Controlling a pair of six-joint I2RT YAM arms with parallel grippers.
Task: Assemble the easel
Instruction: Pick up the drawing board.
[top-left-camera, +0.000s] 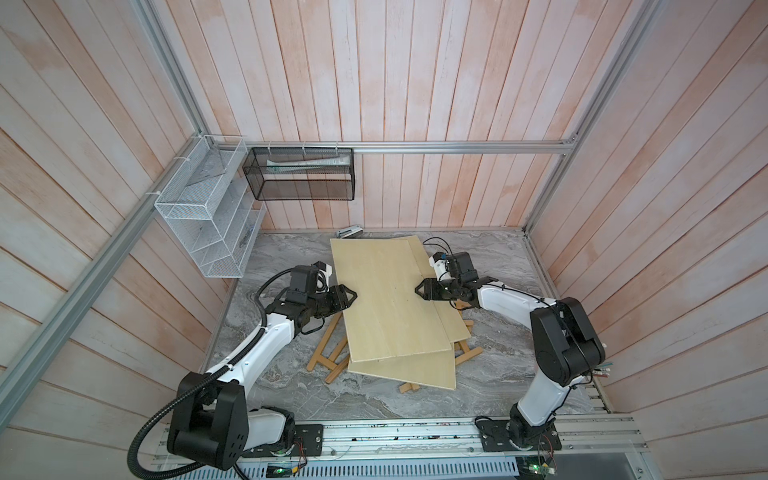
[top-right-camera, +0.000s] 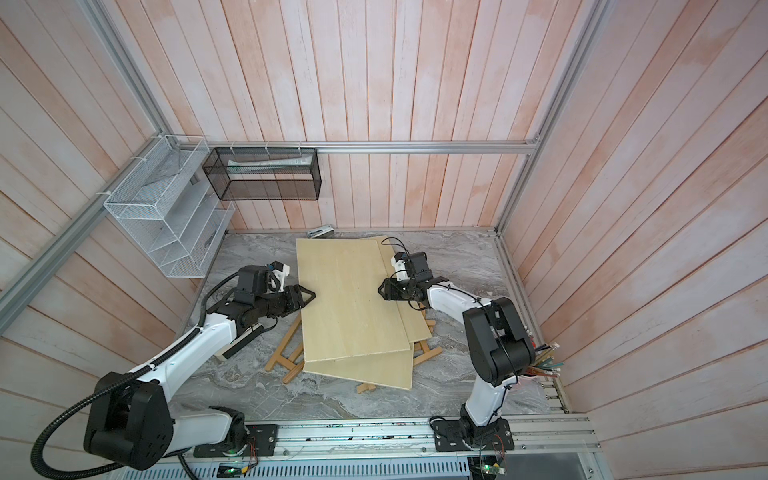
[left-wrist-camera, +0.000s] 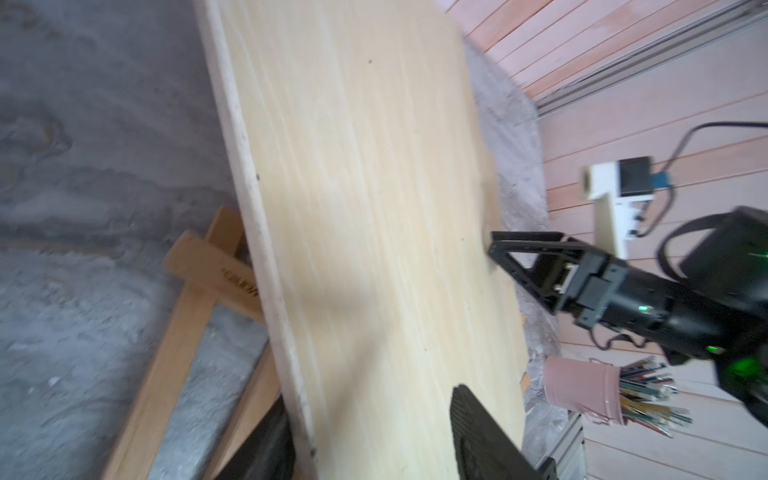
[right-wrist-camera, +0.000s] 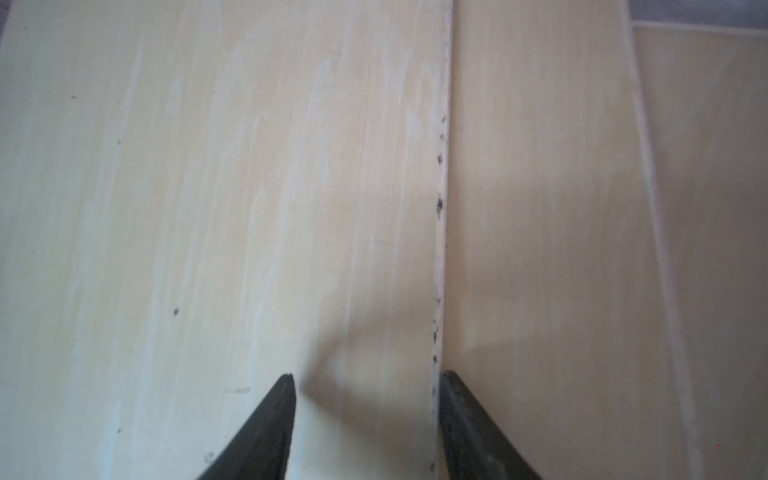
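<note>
The left gripper (top-left-camera: 352, 295) has its fingers (left-wrist-camera: 478, 432) on either side of the top board's (top-left-camera: 386, 299) left edge; I cannot tell if they pinch it. The easel (left-wrist-camera: 166, 357) lies flat on the tabletop (top-left-camera: 282, 249) beneath the boards. The right gripper's (top-left-camera: 419, 289) fingers stand apart over the top board's right edge, gripping nothing.

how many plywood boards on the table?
3: top board; second board pokes out beneath it toward the right arm; third board juts out at the near edge. More may hide underneath.

Matt pale plywood board (top-left-camera: 386, 299), grey marbled tabletop (top-left-camera: 494, 386)
</note>
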